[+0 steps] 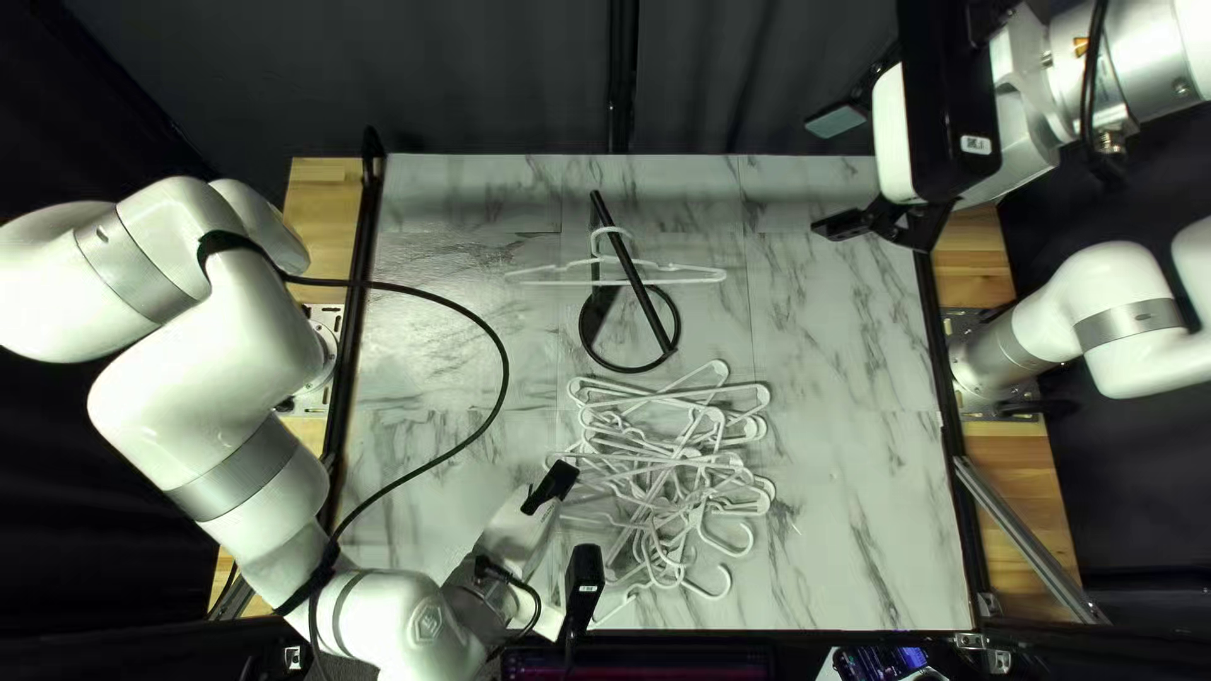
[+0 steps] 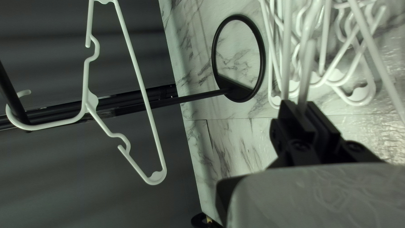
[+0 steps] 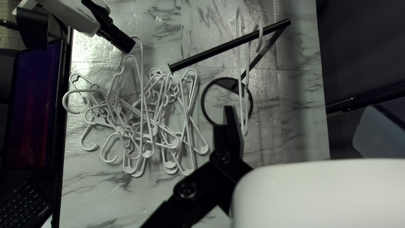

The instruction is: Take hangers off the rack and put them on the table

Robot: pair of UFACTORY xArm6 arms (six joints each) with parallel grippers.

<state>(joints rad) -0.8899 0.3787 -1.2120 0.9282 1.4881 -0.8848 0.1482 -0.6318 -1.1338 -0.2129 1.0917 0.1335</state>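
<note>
One white hanger hangs by its hook from the black rack's arm; the left wrist view shows this hanger side-on. My left gripper is low over the near part of the table, at the pile of white hangers. In its wrist view, the left gripper is shut on a hanger that lies across the pile; contact with the pile is unclear. High at the upper right, my right gripper stands wide open with nothing held. Its wrist view shows the gripper spread, one finger clearly visible.
The rack's round base ring stands on the marble-look table, just beyond the pile. A black cable loops from my left arm over the table's left part. A screen and keyboard lie past the near edge.
</note>
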